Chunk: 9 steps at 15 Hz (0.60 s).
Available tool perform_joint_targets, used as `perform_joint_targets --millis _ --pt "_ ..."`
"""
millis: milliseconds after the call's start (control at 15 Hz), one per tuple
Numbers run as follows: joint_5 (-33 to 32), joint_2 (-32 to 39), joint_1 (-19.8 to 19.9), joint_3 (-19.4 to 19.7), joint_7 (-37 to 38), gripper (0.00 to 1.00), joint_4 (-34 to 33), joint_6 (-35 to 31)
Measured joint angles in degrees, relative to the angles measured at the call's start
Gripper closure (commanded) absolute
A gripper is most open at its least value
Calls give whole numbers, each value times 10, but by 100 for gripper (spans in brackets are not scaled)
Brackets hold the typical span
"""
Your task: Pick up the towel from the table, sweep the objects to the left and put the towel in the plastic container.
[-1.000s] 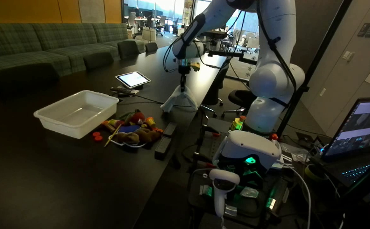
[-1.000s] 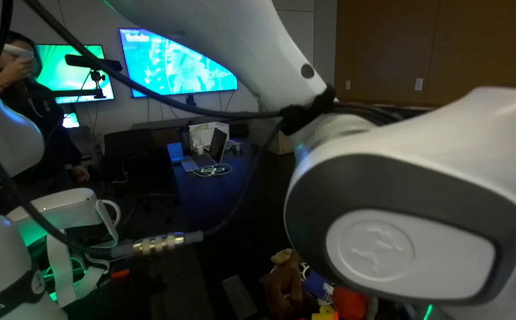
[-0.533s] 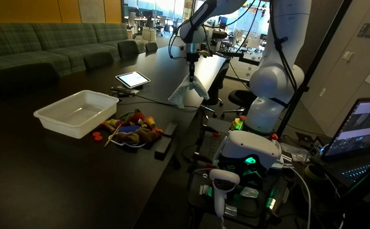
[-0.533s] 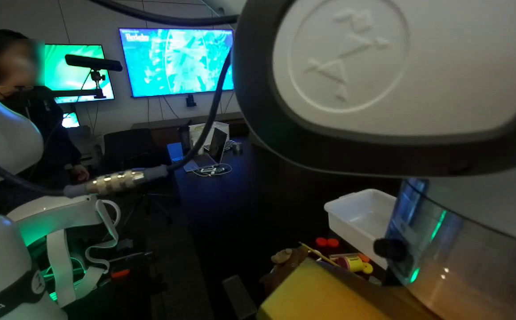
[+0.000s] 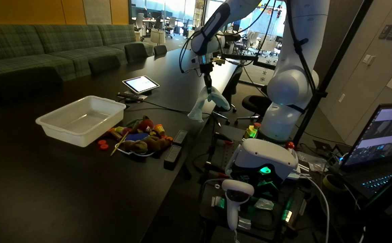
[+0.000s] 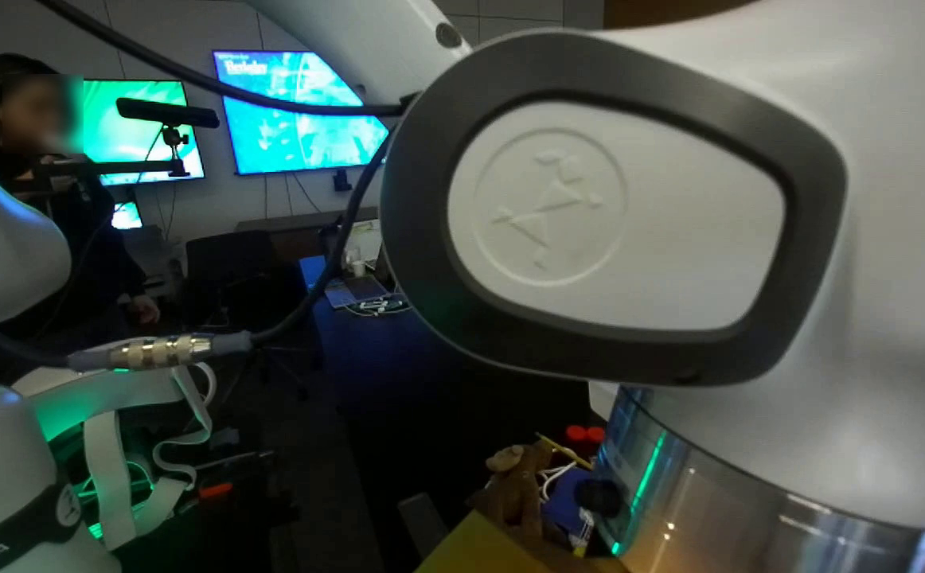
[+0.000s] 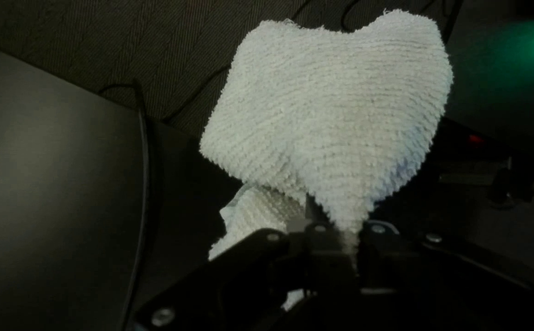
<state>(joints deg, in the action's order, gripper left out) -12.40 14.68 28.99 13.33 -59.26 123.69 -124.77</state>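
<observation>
White towel (image 7: 326, 105) hangs over the edge of the table (image 5: 98, 189), clamped in the gripper (image 5: 209, 90), ends free, probably to sweep the toys (image 5: 138, 136); the tub (image 5: 103, 127) sits beside them, presumably to receive it

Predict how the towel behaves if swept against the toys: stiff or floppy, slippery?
Probably floppy: the towel droops on both sides of the pincer. Its hanging ends will likely fold against the toys rather than push firmly. Slipping out seems unlikely: it is pinched, and its surface looks coarse and ribbed.
</observation>
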Motion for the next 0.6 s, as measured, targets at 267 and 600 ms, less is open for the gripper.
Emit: perform_joint_targets --millis 267,600 --pt "-42 25 -21 4 0 93 20 -16" --pt "-68 92 -54 3 7 93 32 -88"
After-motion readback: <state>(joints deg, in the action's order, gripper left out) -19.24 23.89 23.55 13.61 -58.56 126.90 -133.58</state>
